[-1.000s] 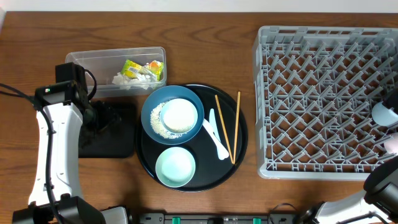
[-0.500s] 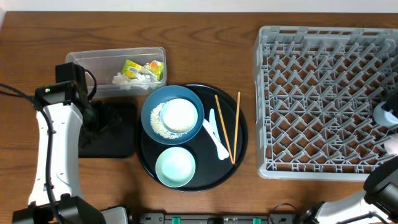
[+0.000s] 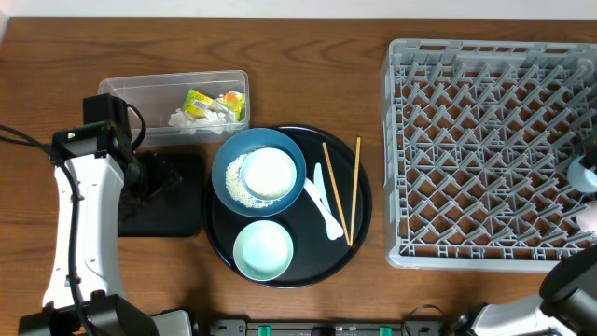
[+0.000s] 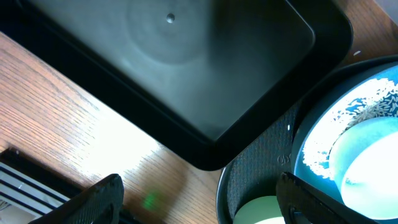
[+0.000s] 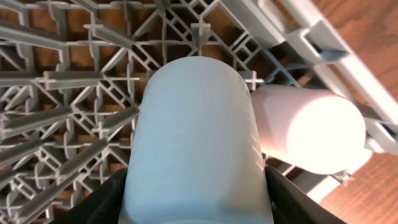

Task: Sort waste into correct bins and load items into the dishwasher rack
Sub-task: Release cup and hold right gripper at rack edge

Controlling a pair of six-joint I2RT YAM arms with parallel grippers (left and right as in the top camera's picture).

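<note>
The right jaws are clamped on a pale blue cup (image 5: 199, 124). One dark finger (image 5: 102, 202) presses each side of it, and the cup fills the gap between them. The cup hangs over the dishwasher rack (image 3: 448, 140) at its right edge. I cannot tell whether its bottom touches the lattice. Just beside it, closer to the rack's right wall, a whitish cup (image 5: 311, 137) lies on its side in the rack.

The left jaws stand spread wide with nothing between them. Their fingers (image 4: 102, 199) frame bare wooden surface (image 4: 74, 112) and the near edge of the shallow black rectangular tray (image 4: 186, 68). That tray is well to the left of the rack and looks bare in the wrist view.

Between that tray and the rack sits the round black tray (image 3: 364, 210), just left of the rack's left wall. On it, on the side away from the rack, is the dark-blue bowl (image 3: 229, 163). Loose rice grains (image 3: 241, 191) lie in it and a white bowl (image 3: 270, 173) is nested inside. A pale teal bowl (image 3: 263, 250) sits in front of the blue one. The white spoon (image 3: 322, 196) and the two wooden chopsticks (image 3: 354, 191) lie on the side nearest the rack.

The clear tub (image 3: 140, 93) is far left of the rack, behind the rectangular tray. It holds yellow-green wrappers (image 3: 210, 103) and a crumpled white tissue (image 3: 187, 119).
</note>
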